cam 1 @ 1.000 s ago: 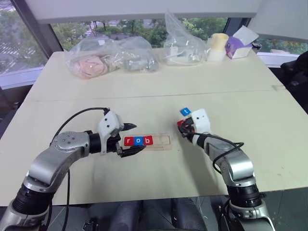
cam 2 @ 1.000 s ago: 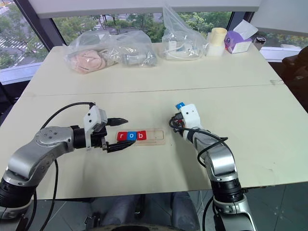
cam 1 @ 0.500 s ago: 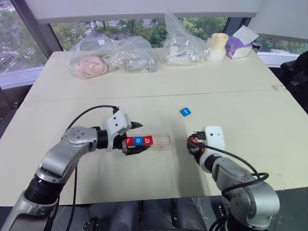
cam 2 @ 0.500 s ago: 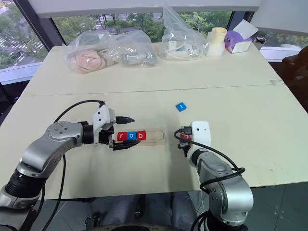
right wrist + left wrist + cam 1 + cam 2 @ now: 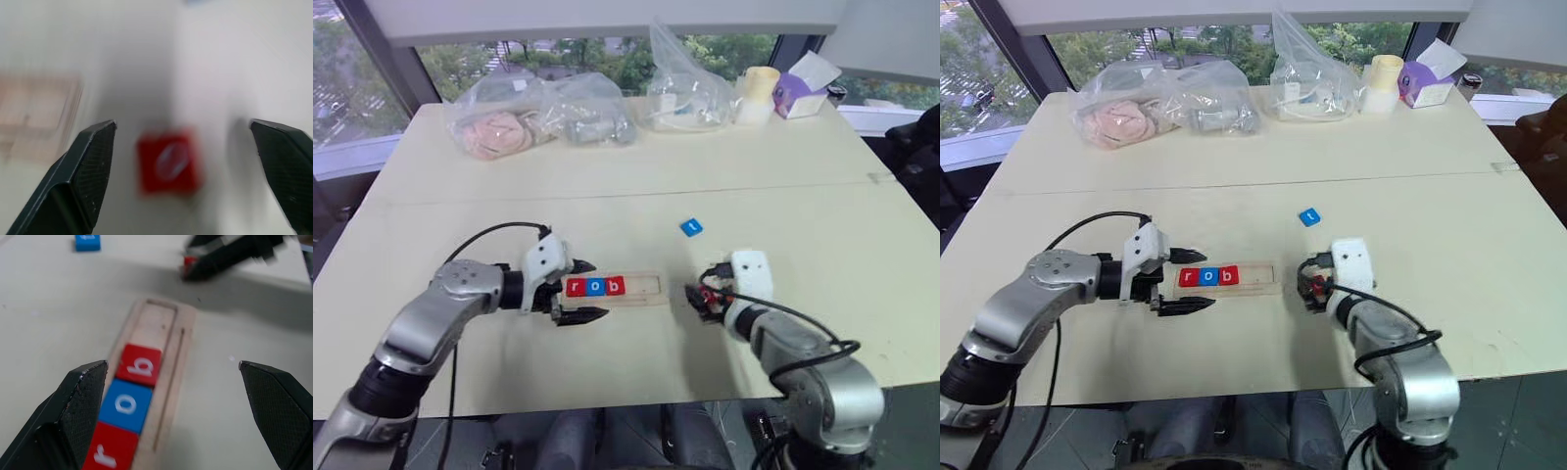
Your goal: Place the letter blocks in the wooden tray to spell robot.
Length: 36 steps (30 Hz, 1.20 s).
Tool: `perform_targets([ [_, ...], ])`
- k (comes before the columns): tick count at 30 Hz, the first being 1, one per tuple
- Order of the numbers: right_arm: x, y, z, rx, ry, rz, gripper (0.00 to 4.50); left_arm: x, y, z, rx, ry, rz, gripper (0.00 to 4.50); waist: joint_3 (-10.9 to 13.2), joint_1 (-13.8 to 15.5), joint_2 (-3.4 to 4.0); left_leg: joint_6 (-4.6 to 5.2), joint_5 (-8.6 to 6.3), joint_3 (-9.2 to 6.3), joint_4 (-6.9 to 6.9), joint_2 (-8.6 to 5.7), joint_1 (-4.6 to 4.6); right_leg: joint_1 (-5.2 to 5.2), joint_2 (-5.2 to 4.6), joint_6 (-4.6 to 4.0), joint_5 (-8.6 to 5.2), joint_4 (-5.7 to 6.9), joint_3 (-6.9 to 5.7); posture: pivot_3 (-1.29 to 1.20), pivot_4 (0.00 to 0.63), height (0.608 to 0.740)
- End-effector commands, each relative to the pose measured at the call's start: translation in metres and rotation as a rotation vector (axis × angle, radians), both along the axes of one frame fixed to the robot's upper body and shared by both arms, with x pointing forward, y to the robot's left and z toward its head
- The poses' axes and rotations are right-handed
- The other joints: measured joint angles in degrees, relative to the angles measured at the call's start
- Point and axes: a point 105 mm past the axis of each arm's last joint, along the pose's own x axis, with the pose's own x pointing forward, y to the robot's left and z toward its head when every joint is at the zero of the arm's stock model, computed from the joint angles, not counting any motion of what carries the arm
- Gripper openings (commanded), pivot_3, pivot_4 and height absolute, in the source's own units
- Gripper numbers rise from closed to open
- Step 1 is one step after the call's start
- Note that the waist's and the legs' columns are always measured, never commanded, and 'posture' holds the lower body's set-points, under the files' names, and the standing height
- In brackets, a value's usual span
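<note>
The wooden tray (image 5: 644, 286) lies at mid-table with three letter blocks in its left part: red r (image 5: 576, 287), blue o (image 5: 595, 287) and red b (image 5: 615, 286). Its right part is bare. My left gripper (image 5: 594, 290) is open, one finger on either side of the tray's left end. A blue t block (image 5: 691, 227) lies alone farther back on the right. My right gripper (image 5: 702, 297) stands open just right of the tray. A red block (image 5: 168, 160) with a white letter lies on the table between its fingers, touching neither.
Clear plastic bags (image 5: 524, 122) with soft things, another bag (image 5: 683, 90), a pale roll (image 5: 756, 95) and a purple tissue box (image 5: 800, 90) line the table's far edge. A seam (image 5: 705, 191) crosses the tabletop behind the tray.
My right gripper drew back from beside the blue t block toward the near edge with the red block in it, then opened. The red block now lies loose between its fingers. The left gripper stays at the tray.
</note>
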Motion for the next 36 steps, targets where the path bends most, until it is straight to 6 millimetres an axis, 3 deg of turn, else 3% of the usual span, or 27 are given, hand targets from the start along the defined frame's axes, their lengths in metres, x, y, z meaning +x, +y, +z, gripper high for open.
perform_targets([
  [1, 0.003, 0.012, 0.038, -0.002, -0.154, 0.323, 4.48, -0.010, 0.006, 0.026, -0.031, -0.019, -0.053, 4.50, 0.01, -0.09, -0.01, 0.00, 0.00, 0.00, -0.03, 0.00, 0.00, -0.01, 0.00, 0.00, 0.00, 0.00, 0.00, 0.00, 0.150, 0.740],
  [5, -0.006, 0.000, 0.046, -0.138, -0.164, 0.634, 4.48, -0.018, 0.012, 0.037, -0.028, 0.010, -0.089, 4.50, 0.06, 0.18, -0.02, 0.08, -0.04, 0.02, 0.00, 0.01, -0.05, 0.11, -0.02, 0.04, -0.03, -0.16, -0.13, 0.00, 0.150, 0.740],
  [7, -0.004, -0.025, 0.049, -0.139, -0.120, 0.740, 4.48, -0.025, 0.017, 0.043, 0.001, 0.011, -0.117, 4.50, 0.06, 0.16, -0.06, 0.12, -0.07, 0.02, 0.04, 0.01, -0.04, 0.26, -0.05, 0.08, -0.06, -0.25, -0.29, 0.00, 0.150, 0.740],
  [9, -0.006, -0.037, 0.041, -0.213, -0.070, 0.882, 4.48, -0.032, 0.019, 0.045, 0.030, 0.013, -0.139, 4.50, 0.11, 0.12, -0.09, 0.13, -0.07, 0.01, 0.07, 0.00, -0.05, 0.27, -0.07, 0.08, -0.05, -0.26, -0.28, 0.00, 0.150, 0.740],
  [16, -0.001, -0.038, -0.010, -0.326, 0.043, 1.155, 4.48, -0.041, 0.017, 0.038, 0.045, 0.022, -0.122, 4.50, 0.12, -0.15, -0.10, 0.13, -0.09, 0.00, 0.03, 0.16, 0.19, 0.47, -0.06, 0.03, -0.06, -0.27, -0.27, 0.00, 0.150, 0.740],
  [25, 0.027, -0.031, -0.030, -0.345, 0.033, 1.234, 4.48, -0.049, 0.016, 0.030, 0.057, 0.035, -0.073, 4.50, 0.15, 0.32, -0.10, 0.11, -0.09, -0.01, 0.06, 0.11, 0.19, 0.46, -0.04, 0.01, -0.03, -0.27, -0.23, 0.00, 0.150, 0.740],
  [28, 0.024, -0.034, -0.032, -0.336, 0.046, 1.273, 3.64, -0.051, 0.018, 0.030, 0.057, 0.038, -0.056, 4.50, 0.15, 0.29, -0.09, 0.11, -0.09, -0.02, 0.07, 0.06, 0.18, 0.48, -0.06, 0.02, -0.03, -0.27, -0.24, 0.00, 0.150, 0.740],
  [33, 0.024, -0.030, -0.024, -0.331, 0.021, 1.272, 1.23, -0.050, 0.024, 0.029, 0.063, 0.039, -0.028, 4.50, 0.15, 0.20, -0.09, 0.10, -0.10, -0.04, 0.05, 0.07, 0.20, 0.47, -0.04, 0.01, -0.03, -0.24, -0.23, 0.00, 0.150, 0.740],
  [36, 0.030, -0.016, -0.004, -0.283, -0.038, 1.248, 1.23, -0.046, 0.029, 0.029, 0.072, 0.030, -0.005, 4.50, 0.15, 0.17, -0.08, 0.10, -0.09, -0.03, 0.06, 0.07, 0.22, 0.46, -0.04, 0.01, -0.03, -0.21, -0.21, 0.00, 0.150, 0.740],
])
